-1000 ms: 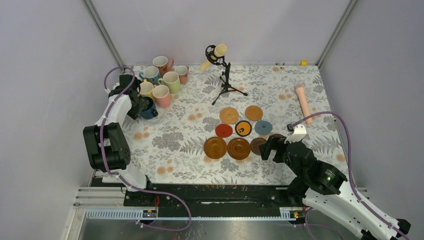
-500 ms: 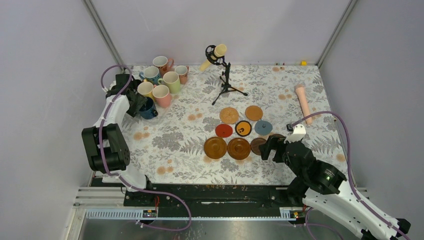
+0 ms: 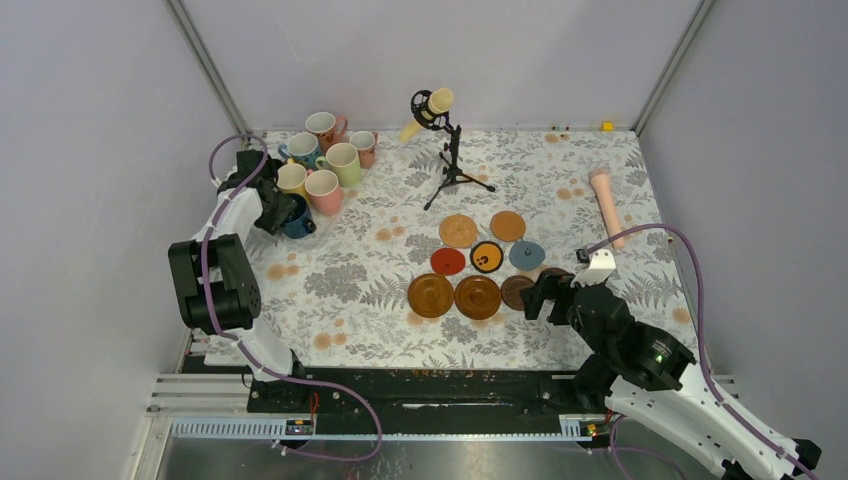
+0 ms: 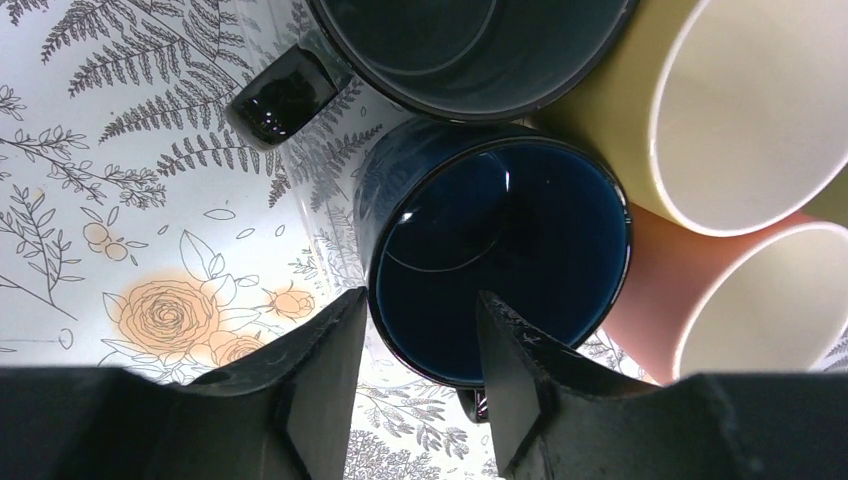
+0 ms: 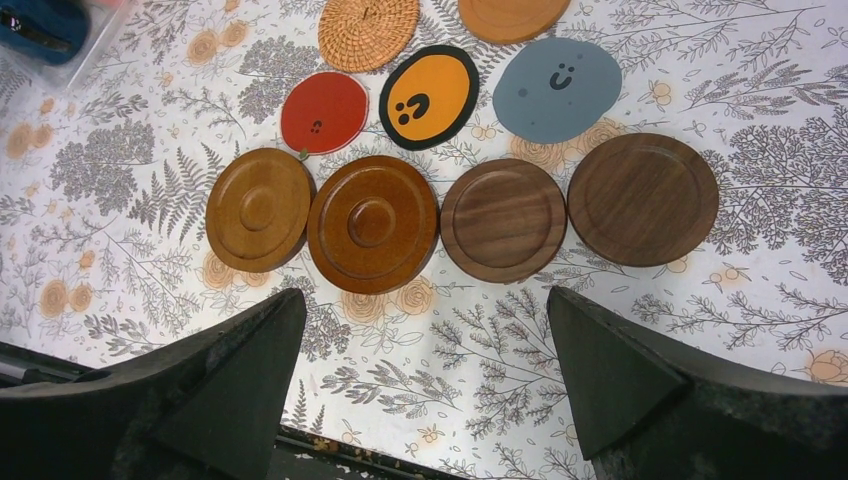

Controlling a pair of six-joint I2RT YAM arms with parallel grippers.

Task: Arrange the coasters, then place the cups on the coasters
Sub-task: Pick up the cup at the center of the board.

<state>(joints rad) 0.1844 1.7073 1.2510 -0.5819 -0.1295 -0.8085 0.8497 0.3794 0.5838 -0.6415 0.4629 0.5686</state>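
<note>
The cups stand clustered at the table's far left. My left gripper is open over the navy cup. One finger sits outside its near rim and the other hangs over its inside, with a gap left. A yellow cup, a pink cup and a dark cup crowd against it. The coasters lie grouped mid-table: four brown wooden ones in a row, with red, orange, grey-blue and cork ones behind. My right gripper is wide open, empty, just short of the wooden row.
A cream microphone on a black stand rises behind the coasters. A pink cylindrical handle lies at the far right. Grey walls close in the table on three sides. The left arm runs along the left edge.
The left gripper's jaws have narrowed a little around the navy cup's rim, and its wrist has shifted slightly. The right arm has not moved.
</note>
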